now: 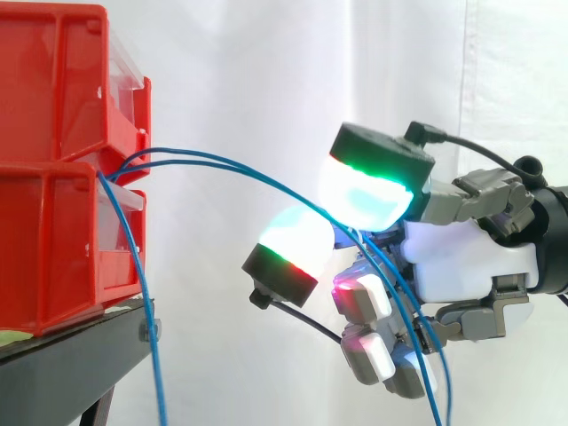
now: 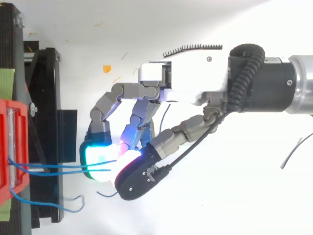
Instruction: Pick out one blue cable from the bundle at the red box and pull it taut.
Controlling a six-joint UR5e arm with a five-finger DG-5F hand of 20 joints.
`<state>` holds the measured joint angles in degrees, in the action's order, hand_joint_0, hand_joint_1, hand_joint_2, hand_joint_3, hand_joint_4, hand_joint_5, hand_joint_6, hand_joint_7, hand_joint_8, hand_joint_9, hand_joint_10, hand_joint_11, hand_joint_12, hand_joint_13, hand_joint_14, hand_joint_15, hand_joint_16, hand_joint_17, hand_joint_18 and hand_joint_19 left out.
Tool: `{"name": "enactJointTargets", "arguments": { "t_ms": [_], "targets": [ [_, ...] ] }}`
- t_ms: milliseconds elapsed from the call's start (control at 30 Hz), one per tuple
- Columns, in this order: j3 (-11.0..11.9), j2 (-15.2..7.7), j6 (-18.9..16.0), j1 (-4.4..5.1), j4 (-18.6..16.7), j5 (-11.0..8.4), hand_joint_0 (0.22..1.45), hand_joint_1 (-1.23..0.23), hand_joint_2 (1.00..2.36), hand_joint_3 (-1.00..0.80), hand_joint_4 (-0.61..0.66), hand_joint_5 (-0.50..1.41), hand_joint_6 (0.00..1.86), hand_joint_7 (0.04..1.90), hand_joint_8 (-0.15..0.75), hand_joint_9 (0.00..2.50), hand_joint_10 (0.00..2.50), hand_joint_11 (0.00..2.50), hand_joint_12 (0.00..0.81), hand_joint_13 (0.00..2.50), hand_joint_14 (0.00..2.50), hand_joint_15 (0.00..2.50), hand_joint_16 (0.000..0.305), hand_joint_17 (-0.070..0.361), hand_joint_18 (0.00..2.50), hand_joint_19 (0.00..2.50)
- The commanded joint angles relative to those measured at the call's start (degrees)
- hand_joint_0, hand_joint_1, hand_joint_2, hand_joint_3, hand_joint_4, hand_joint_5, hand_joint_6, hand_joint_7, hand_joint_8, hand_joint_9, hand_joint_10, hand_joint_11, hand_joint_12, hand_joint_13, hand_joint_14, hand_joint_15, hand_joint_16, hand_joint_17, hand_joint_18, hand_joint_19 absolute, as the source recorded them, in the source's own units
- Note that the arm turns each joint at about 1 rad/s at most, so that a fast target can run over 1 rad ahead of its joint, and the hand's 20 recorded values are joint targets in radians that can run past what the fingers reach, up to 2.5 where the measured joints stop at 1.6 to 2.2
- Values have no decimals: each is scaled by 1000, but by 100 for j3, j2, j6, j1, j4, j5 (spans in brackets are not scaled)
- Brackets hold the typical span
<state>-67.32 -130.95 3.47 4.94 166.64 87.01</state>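
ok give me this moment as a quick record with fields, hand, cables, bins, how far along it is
hand: at the right in the side view, fingers curled round two blue cables
pads: glowing white, cyan and green, with some red lower down
blue cables: run from between the red bins to the hand, arched, not yet taut
third cable: hangs loose from the bins, down past the black stand
red bins: two, stacked on the stand
progress: cables held, pull not finished

Side view: a white curtain (image 1: 266,80), evenly lit, hangs behind the black stand (image 1: 71,355) where I work. Top view: right of that stand lies a white floor (image 2: 205,210) with one small orange scrap (image 2: 106,69).
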Motion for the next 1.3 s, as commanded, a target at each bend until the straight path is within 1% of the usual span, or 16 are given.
{"name": "enactJointTargets", "arguments": {
  "t_ms": [0,67,133,200,267,333,367,400,467,667,800,833,900,1000,1133,1267],
  "targets": [
    [0,-1,-5,-2,0,0,695,-873,1014,-318,-38,-85,910,935,250,1117,23,649,359,1025,22,554,59,134,1081,715],
    [0,-1,4,-2,0,0,719,-893,1015,-315,-93,-89,927,943,252,1112,24,642,357,1026,22,554,60,134,1089,713],
    [0,-1,4,-2,0,0,744,-896,1010,-377,-128,-95,942,884,247,1107,23,646,357,1028,24,554,60,135,1092,705],
    [0,-1,-5,-2,-9,0,676,-880,1000,-500,-44,-102,935,811,244,1105,23,654,356,1026,22,553,60,134,1093,715],
    [0,-1,-5,-2,-9,0,601,-813,1000,-500,37,-97,921,769,242,1106,23,648,358,1018,23,557,60,135,1079,724],
    [8,-1,-5,-2,0,0,549,-731,1000,-500,49,-94,916,751,248,1113,22,639,369,1020,23,557,62,140,1082,726],
    [0,-1,-5,-2,0,0,548,-727,1000,-500,52,-94,916,753,249,1113,24,636,369,1020,23,556,62,140,1082,726],
    [8,-1,-5,-2,0,0,552,-665,1000,-500,52,-93,913,747,251,1117,22,632,367,1018,22,563,62,140,1079,727],
    [0,-1,-5,-2,0,0,587,-646,1000,-500,25,-88,902,816,242,1114,24,631,361,1012,23,554,60,136,1065,744],
    [0,-1,-5,-2,0,0,634,-801,1013,-335,17,-80,916,841,252,1129,23,644,368,1022,23,561,60,135,1068,725],
    [8,-1,-5,-11,0,0,691,-891,1019,-248,-61,-83,927,935,250,1133,25,644,362,1030,22,559,60,134,1084,713],
    [8,-1,-5,-11,0,0,700,-897,1019,-247,-68,-84,929,950,248,1132,23,643,361,1032,22,550,60,134,1086,713],
    [0,-1,-5,-11,0,0,771,-919,1019,-266,-160,-89,953,1023,251,1142,25,661,354,1033,22,555,59,132,1084,727],
    [8,-1,-5,-20,-9,0,839,-905,1004,-445,-273,-100,974,1069,246,1141,26,649,348,1036,22,562,58,130,1077,737],
    [8,-1,-5,-11,0,0,773,-934,1000,-500,-270,-104,980,967,233,1158,25,672,341,1054,24,548,58,131,1128,695],
    [8,-1,-5,-20,0,0,669,-961,1000,-500,-146,-91,961,864,230,1186,24,678,341,1064,24,564,58,130,1130,706]
  ]
}}
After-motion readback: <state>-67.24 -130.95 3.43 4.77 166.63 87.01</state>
